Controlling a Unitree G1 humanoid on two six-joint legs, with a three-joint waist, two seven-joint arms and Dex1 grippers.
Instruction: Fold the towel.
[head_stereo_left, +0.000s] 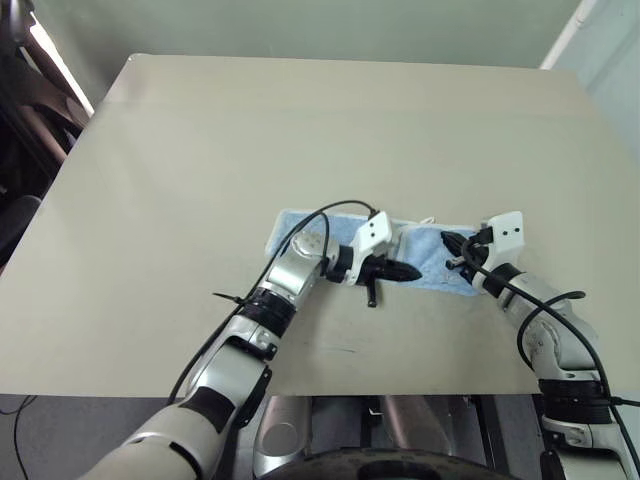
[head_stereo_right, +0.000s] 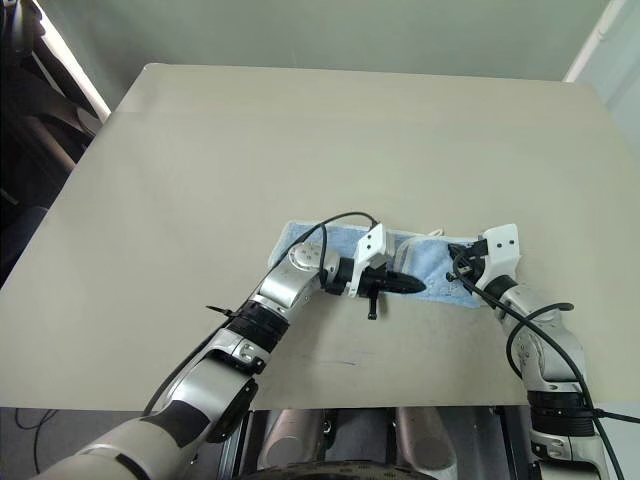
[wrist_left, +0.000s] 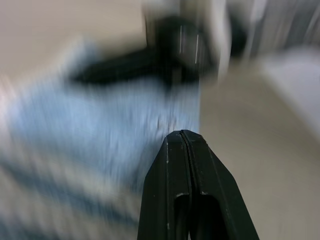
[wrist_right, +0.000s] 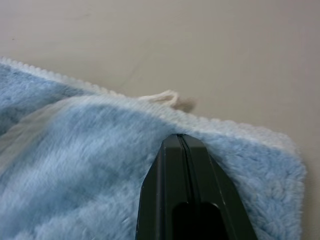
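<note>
The light blue towel (head_stereo_left: 428, 255) lies as a narrow strip across the tan table (head_stereo_left: 300, 130), near its front edge. My left gripper (head_stereo_left: 405, 271) is shut and points to the right over the towel's middle, with nothing seen between its fingers (wrist_left: 182, 150). My right gripper (head_stereo_left: 452, 243) is shut too, its tip over the towel's right end. In the right wrist view the fluffy cloth (wrist_right: 90, 165) spreads under the closed fingertips (wrist_right: 180, 150), and the small white loop tag (wrist_right: 162, 97) sticks out from the white stitched edge just beyond them.
Wide bare tabletop stretches behind and to both sides of the towel. The table's front edge (head_stereo_left: 330, 392) runs close below my arms. Dark furniture (head_stereo_left: 25, 110) stands off the table's left side.
</note>
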